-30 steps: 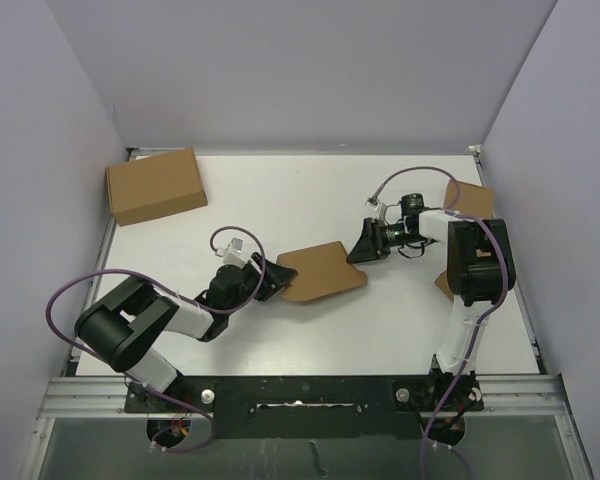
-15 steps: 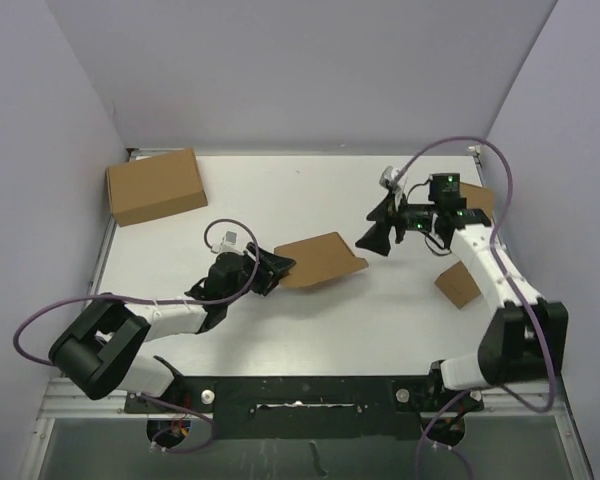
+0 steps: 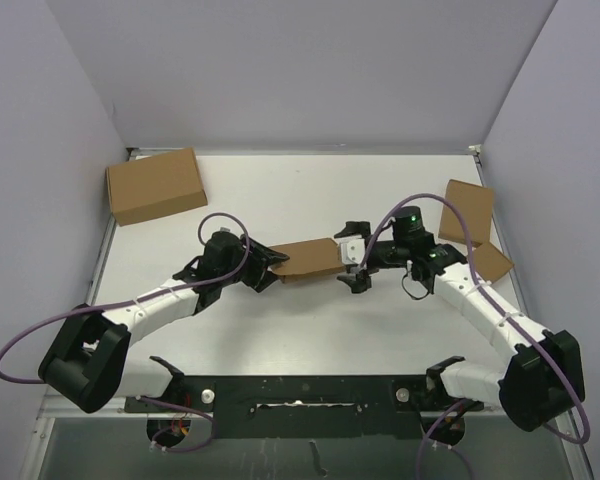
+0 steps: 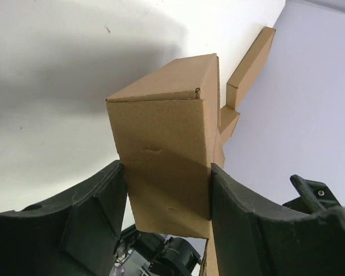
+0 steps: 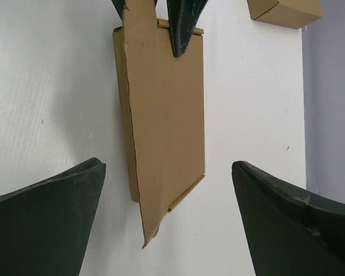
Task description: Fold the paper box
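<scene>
The paper box [image 3: 308, 260] is a slim brown oblong held off the table at mid-table. My left gripper [image 3: 270, 272] is shut on its left end. In the left wrist view the box [image 4: 167, 138] sits clamped between both pads, with the left gripper [image 4: 167, 190] round its near end. My right gripper [image 3: 352, 262] stands wide open at the box's right end. In the right wrist view the box [image 5: 167, 109] reaches in between the spread fingers of the right gripper [image 5: 168, 167] and touches neither; a ragged loose flap [image 5: 149, 224] sticks out of that end.
A larger closed brown carton [image 3: 155, 185] lies at the back left of the white table [image 3: 280, 200]. Two small closed brown boxes [image 3: 468, 210] [image 3: 490, 262] lie by the right wall. Purple walls stand on three sides.
The right gripper opened wide and rose at the box's right end. The left arm rose a little, lifting the box and turning it narrower to the top camera.
</scene>
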Robot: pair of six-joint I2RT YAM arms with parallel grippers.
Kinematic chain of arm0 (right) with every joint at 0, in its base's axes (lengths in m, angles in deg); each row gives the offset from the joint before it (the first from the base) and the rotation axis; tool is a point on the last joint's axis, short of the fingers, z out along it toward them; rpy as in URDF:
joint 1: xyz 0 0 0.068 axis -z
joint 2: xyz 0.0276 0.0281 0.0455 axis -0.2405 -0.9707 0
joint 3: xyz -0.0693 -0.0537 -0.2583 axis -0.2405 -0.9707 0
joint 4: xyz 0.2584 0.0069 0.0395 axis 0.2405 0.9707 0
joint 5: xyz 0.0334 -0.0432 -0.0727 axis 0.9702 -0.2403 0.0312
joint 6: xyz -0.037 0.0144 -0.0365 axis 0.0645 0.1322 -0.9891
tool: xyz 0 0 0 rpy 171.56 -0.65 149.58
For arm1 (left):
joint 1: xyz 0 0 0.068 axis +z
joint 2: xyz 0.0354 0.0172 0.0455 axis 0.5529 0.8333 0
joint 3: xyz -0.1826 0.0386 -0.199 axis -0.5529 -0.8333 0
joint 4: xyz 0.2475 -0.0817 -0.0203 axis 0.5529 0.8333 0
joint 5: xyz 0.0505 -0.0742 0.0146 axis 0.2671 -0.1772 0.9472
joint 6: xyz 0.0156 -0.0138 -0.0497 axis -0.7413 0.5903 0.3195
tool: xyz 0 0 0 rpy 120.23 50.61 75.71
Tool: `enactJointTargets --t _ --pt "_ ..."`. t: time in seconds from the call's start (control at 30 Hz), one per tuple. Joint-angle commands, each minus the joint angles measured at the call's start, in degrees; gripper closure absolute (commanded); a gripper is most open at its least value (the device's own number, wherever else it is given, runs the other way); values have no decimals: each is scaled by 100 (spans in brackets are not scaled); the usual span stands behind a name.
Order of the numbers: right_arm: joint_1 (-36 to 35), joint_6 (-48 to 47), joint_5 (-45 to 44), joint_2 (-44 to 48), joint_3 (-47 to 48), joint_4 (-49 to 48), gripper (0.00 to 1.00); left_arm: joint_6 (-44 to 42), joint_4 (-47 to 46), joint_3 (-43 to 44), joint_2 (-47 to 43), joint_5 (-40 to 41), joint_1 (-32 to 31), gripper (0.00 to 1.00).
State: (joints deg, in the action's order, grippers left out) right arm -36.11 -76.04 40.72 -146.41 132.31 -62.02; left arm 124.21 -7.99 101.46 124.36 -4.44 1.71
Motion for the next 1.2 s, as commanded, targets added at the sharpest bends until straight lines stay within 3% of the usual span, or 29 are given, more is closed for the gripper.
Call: enactJointTargets --t 0.0,0.2,0.43,0.87,1.0,1.17 --pt "-667 -675 -1188 -156 -273 -858 2 306 107 424 -7 -378 48 59" --pt "-1178 -748 -1684 -327 -597 -1310 2 579 0 426 89 -431 52 59" --pt "-1623 -576 -2914 -553 -994 -2590 2 699 -99 422 117 -490 57 59" --pt "-1824 -572 -3405 -571 -1259 -3331 47 804 -307 332 113 -451 57 55" --pt "-1841 -541 -3456 -562 -1296 -3438 53 851 -529 242 73 -435 57 50" --pt "-1829 -300 -3440 -498 -1234 -3449 55 839 -640 169 -54 -348 57 32"
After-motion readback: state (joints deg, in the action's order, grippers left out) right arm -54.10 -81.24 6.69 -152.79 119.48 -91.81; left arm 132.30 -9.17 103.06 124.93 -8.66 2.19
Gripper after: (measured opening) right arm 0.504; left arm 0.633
